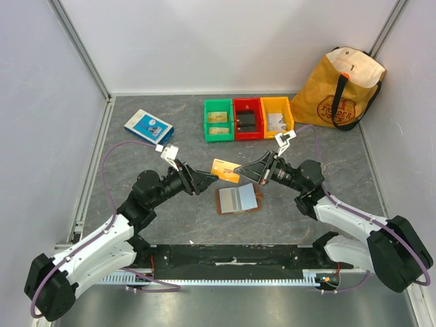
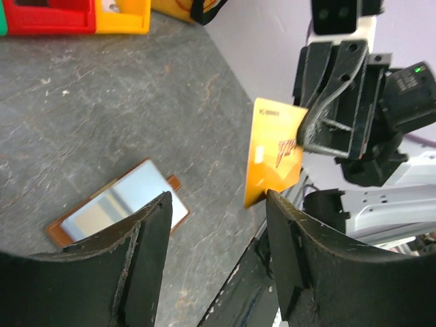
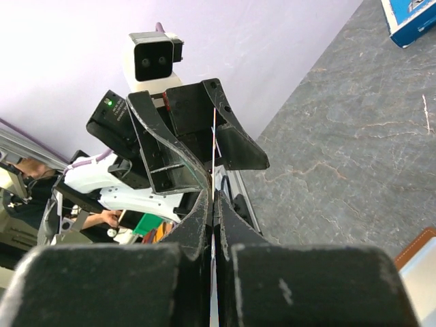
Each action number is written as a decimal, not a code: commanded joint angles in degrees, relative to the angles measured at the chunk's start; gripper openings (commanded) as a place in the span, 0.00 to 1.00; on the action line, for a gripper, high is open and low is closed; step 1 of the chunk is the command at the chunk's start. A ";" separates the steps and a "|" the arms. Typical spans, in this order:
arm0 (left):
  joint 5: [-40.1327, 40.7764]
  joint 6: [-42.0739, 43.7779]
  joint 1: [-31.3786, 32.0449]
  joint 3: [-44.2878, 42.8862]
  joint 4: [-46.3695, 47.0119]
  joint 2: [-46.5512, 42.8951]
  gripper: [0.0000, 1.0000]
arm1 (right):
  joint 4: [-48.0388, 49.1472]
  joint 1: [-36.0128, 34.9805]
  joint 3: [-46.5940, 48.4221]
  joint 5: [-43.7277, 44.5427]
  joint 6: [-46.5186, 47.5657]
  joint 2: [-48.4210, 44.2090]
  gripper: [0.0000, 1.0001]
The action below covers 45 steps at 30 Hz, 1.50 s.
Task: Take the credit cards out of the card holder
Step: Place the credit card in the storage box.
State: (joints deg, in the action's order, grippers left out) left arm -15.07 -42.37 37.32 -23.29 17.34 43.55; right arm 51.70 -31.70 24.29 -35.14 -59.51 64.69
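A tan-gold credit card (image 1: 225, 169) hangs in the air between my two grippers. My right gripper (image 1: 240, 170) is shut on its right end; the right wrist view shows the card edge-on (image 3: 214, 136) running out of the shut right gripper (image 3: 213, 194). My left gripper (image 1: 210, 178) stands open, its fingers on either side of the card's other end. In the left wrist view the card (image 2: 276, 153) has its lower corner at the tip of one finger (image 2: 272, 204). The card holder (image 1: 238, 199) lies open and flat on the table below, pale blue-grey inside (image 2: 119, 204).
Green (image 1: 219, 120), red (image 1: 247, 118) and yellow (image 1: 276, 116) bins stand in a row at the back. A blue-and-white box (image 1: 148, 126) lies at the back left. A yellow tote bag (image 1: 344, 85) sits in the back right corner.
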 commanded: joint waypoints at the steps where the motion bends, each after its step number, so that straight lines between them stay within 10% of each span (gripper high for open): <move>1: -1.01 -4.65 0.03 -0.79 11.74 2.15 0.63 | 7.44 -0.20 -1.00 1.39 -3.51 0.88 0.00; 9: -2.33 -5.62 0.30 -0.62 14.56 4.26 0.45 | 11.58 -0.20 -2.41 1.74 -5.36 2.72 0.00; 14: -0.14 -5.53 0.30 -0.53 14.04 4.00 0.02 | 10.62 -0.03 -2.67 1.56 -4.57 3.43 0.01; 20: 8.46 -4.22 0.12 -2.19 11.40 5.66 0.02 | 0.54 4.45 -3.55 3.40 -1.95 0.28 0.44; 25: 11.02 -2.63 -1.46 -7.55 10.69 11.81 0.02 | -20.64 7.27 0.22 5.51 12.54 -6.58 0.57; 29: 14.09 -1.75 -3.74 -12.12 9.91 18.66 0.02 | -33.93 7.62 2.95 14.02 20.56 -11.59 0.98; 45: 21.75 3.52 -13.68 -41.73 7.10 54.60 0.02 | -39.75 7.80 -0.91 23.97 33.75 -23.82 0.98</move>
State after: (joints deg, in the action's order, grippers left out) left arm 3.75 -42.96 24.62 -57.80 25.08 90.74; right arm 14.83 -24.10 24.23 -13.52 -29.36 41.76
